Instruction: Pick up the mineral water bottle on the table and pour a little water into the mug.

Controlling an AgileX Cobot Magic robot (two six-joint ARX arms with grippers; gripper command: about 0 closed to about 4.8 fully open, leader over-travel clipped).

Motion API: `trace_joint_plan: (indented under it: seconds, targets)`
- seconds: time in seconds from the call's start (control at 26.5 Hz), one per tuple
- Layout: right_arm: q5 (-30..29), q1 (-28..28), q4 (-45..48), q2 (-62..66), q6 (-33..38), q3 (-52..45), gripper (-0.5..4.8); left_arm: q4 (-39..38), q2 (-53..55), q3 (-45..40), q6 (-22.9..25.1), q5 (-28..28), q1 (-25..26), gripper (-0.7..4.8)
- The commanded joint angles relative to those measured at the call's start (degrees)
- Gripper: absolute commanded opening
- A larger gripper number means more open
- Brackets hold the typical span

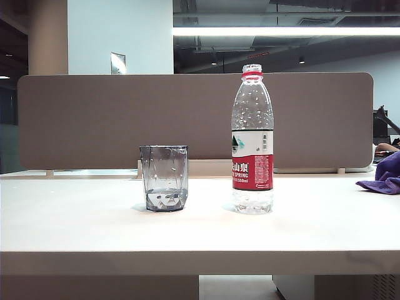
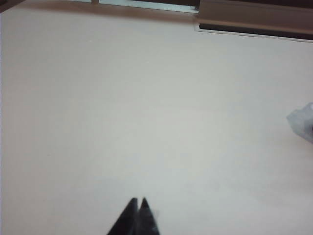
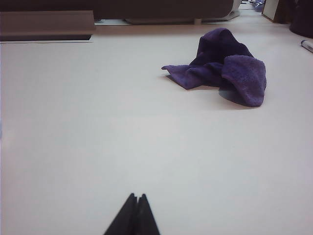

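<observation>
Exterior view shows the tall clear plastic mineral water bottle [image 1: 252,140] uncapped just right of the smoky-grey faceted mug [image 1: 164,178] on the off-white counter [image 1: 200,234], left claw [image 2: 138,200] and right claw [image 3: 137,196] both closed, empty, so pouring looks finished.

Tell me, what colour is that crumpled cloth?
Purple; the cloth shows best in the right wrist view.

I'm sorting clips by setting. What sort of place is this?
Probably an open-plan office: a desk with a fabric divider panel behind it, and a bare ceiling with a strip light. Both hands are shut over bare tabletop.
</observation>
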Motion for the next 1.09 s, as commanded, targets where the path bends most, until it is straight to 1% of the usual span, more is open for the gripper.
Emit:
trace_joint_plan:
  seconds: [0.04, 0.19, 1.09]
  targets:
    - [-0.1, 0.0, 0.8, 0.0, -0.1, -0.4, -0.06, 1.1, 0.0, -0.5, 0.5, -0.2, 0.0, -0.03]
    - [-0.1, 0.0, 0.8, 0.0, -0.1, -0.4, -0.06, 1.2, 0.0, -0.5, -0.4, -0.2, 0.0, -0.03]
    - [-0.1, 0.0, 0.8, 0.0, -0.1, -0.4, -0.06, 1.1, 0.0, -0.5, -0.2, -0.2, 0.0, -0.03]
